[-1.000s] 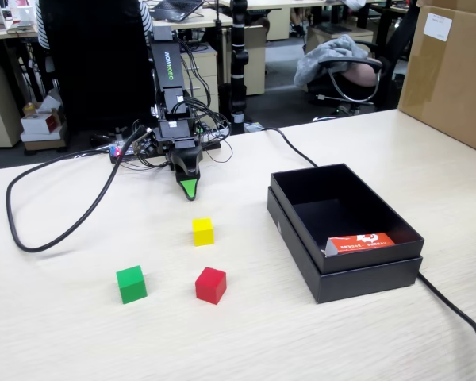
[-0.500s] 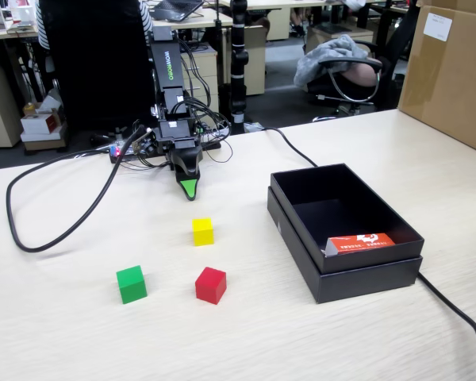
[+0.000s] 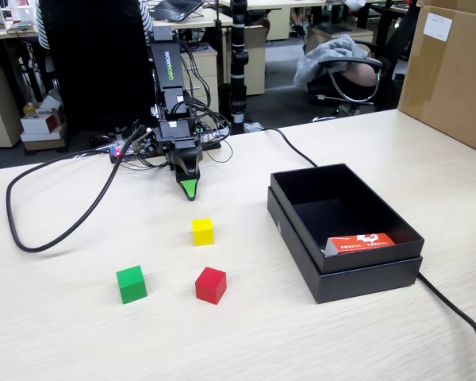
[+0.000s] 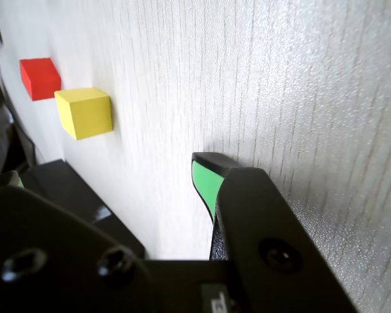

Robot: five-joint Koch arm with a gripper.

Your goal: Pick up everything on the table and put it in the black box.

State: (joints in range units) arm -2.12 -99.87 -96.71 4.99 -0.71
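Yellow cube, green cube, red cube on table; black box open.

Arm folded low, end effector tip-down, jaw state unclear.

Bare bench lies open between my pincer and the yellow cube, with clear gaps around the green cube and red cube. Right of them the black box walls rise; an orange carton fills its near corner.
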